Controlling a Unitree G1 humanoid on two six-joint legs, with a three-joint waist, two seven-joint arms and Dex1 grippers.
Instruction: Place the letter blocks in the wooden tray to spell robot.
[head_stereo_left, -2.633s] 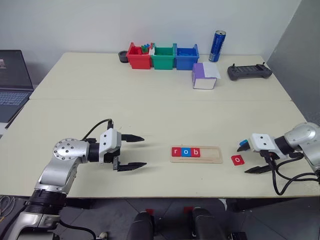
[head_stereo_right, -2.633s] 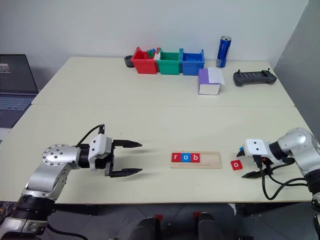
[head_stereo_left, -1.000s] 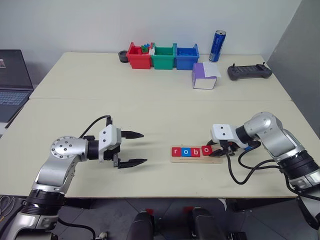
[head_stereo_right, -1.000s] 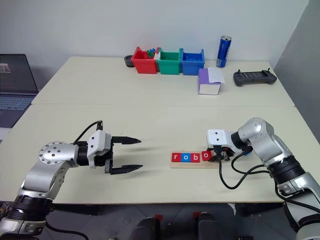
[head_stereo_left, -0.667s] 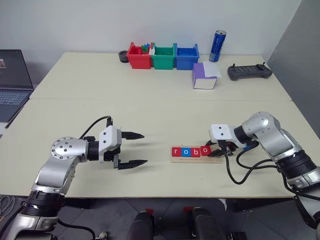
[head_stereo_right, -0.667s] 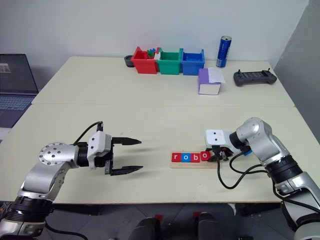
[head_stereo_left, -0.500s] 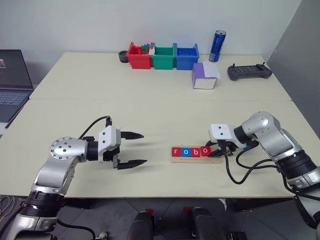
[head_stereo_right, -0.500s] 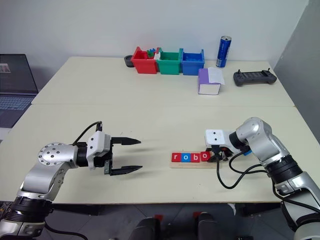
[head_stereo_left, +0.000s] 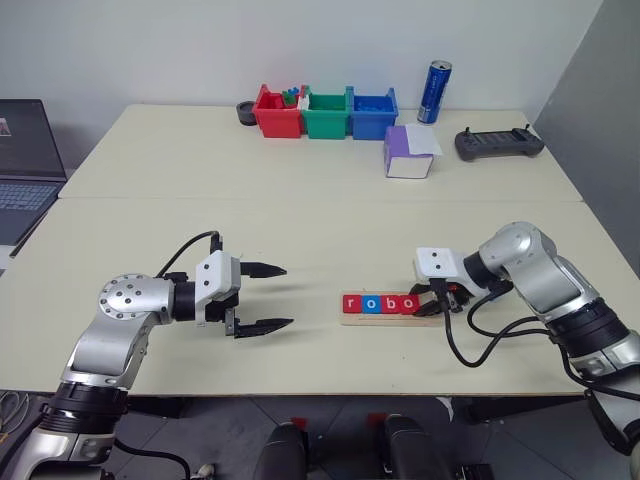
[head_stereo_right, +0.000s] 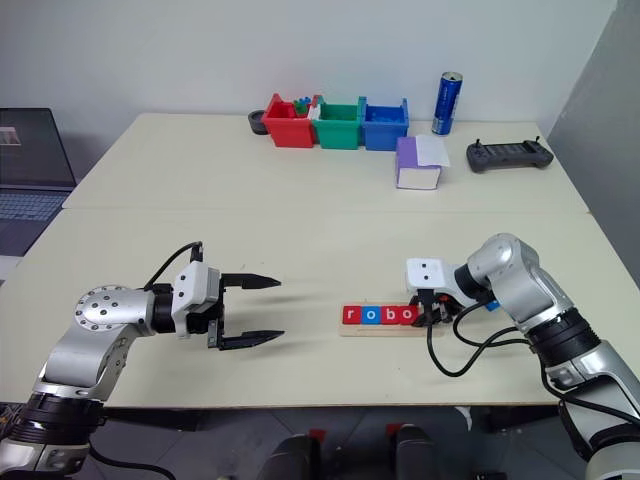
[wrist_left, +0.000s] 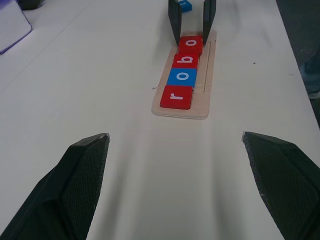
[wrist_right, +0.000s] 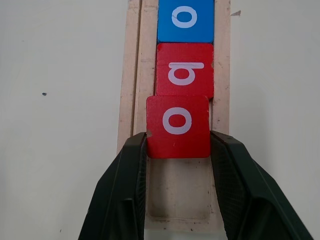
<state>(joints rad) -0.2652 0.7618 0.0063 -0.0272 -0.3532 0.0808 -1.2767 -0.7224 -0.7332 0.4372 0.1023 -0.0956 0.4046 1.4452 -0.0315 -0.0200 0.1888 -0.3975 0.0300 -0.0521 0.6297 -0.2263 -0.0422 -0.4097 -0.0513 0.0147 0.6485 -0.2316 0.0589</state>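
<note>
Now we seat the fourth tile, the red o (wrist_right: 177, 126), pinched in our right gripper (wrist_right: 178, 165), against the b (wrist_right: 184, 69) ahead in the wooden tray (wrist_right: 131, 75); next we let go, while our left gripper (head_stereo_left: 258, 297) gapes wide, empty.

table (head_stereo_left: 300, 220): pale cream, two tops butted together, seam running across the middle
laptop (head_stereo_left: 25, 165): open, off the left edge, beside the table
red bin (head_stereo_left: 277, 111): far side, leftmost of a touching row, small coloured bits inside
green bin (head_stereo_left: 325, 112): middle of the row
blue bin (head_stereo_left: 372, 112): right end of the row
dark round object (head_stereo_left: 247, 112): just left of the red bin
blue can (head_stereo_left: 434, 92): upright, right of the bins
white-and-purple box (head_stereo_left: 409, 152): in front of the blue bin
black controller (head_stereo_left: 498, 143): flat, far right corner, right of the box
</note>
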